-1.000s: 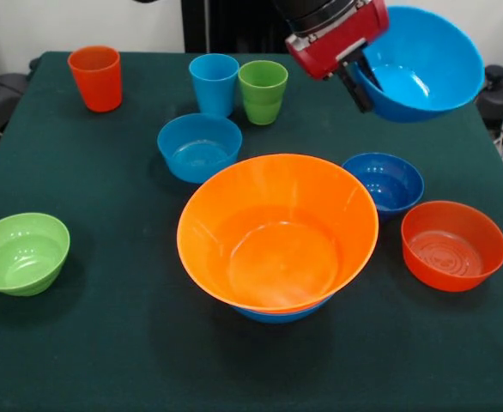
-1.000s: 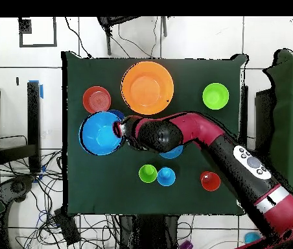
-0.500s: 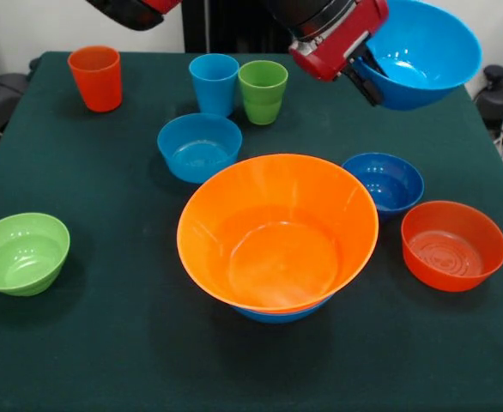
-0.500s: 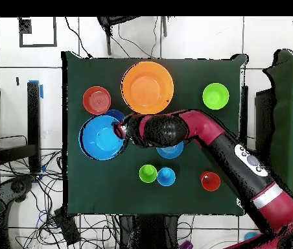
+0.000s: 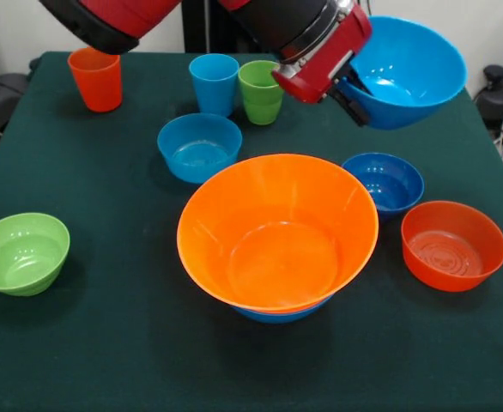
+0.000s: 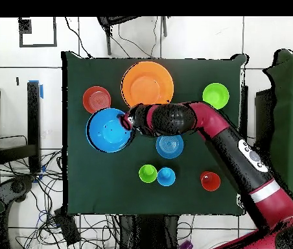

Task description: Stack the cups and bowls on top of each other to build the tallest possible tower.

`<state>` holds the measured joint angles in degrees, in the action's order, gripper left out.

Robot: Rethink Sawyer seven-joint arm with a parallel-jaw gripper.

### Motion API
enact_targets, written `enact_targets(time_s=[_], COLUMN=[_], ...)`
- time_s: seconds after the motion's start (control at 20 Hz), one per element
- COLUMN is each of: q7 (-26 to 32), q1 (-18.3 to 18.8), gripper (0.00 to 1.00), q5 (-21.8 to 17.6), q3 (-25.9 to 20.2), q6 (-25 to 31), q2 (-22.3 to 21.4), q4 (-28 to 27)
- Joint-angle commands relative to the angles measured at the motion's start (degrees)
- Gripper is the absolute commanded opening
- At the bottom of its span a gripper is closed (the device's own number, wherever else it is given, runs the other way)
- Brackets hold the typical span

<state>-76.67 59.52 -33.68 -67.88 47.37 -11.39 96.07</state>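
1. The end effector (image 5: pixel 350 86) is clamped on the rim of a large bright blue bowl (image 5: pixel 402 73), holding it clear above the bench (image 5: pixel 106 343); the bowl hangs tilted, its open side turned toward the front camera.
2. In the overhead view the same large bright blue bowl (image 6: pixel 109 130) sits at the tip of the red and black arm (image 6: pixel 227 139), just beside the end effector (image 6: pixel 131 123) and over the small dark blue bowl.
3. The tower (image 5: pixel 277 236) stands mid-bench toward the edge far from the robot: a very large yellow-orange bowl (image 5: pixel 277 227) nested in another bright blue bowl (image 5: pixel 281 314), of which only the lower edge shows.
4. The small dark blue bowl (image 5: pixel 384 182) and the orange bowl (image 5: pixel 453 245) stand beside the tower, close to each other.
5. The medium light blue bowl (image 5: pixel 199 147) stands between the tower and the cups.
6. The lime green bowl (image 5: pixel 21 253) stands alone, well apart from the tower, near the side edge opposite the orange bowl.
7. The light blue cup (image 5: pixel 214 83) and lime green cup (image 5: pixel 263 91) stand upright just beside each other near the robot's edge.
8. The orange cup (image 5: pixel 96 78) stands upright toward a corner on the robot's side.
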Motion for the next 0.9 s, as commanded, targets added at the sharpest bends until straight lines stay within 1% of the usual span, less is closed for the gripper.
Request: enact_targets(time_s=[0.05,0.3,0.5,0.9], q7=[27.23,30.3,32.59,35.43], q1=[-2.26,-3.09,-3.08,-3.03], gripper=[0.0,0.0,0.0,0.0], q5=[-0.8,0.24,0.08,0.51], q3=[0.36,0.94,0.86,1.04], q6=[11.06,14.98,15.43,15.94], q2=[0.89,0.79,1.34,2.09], q4=[-11.67,-16.05,-17.05,-18.02])
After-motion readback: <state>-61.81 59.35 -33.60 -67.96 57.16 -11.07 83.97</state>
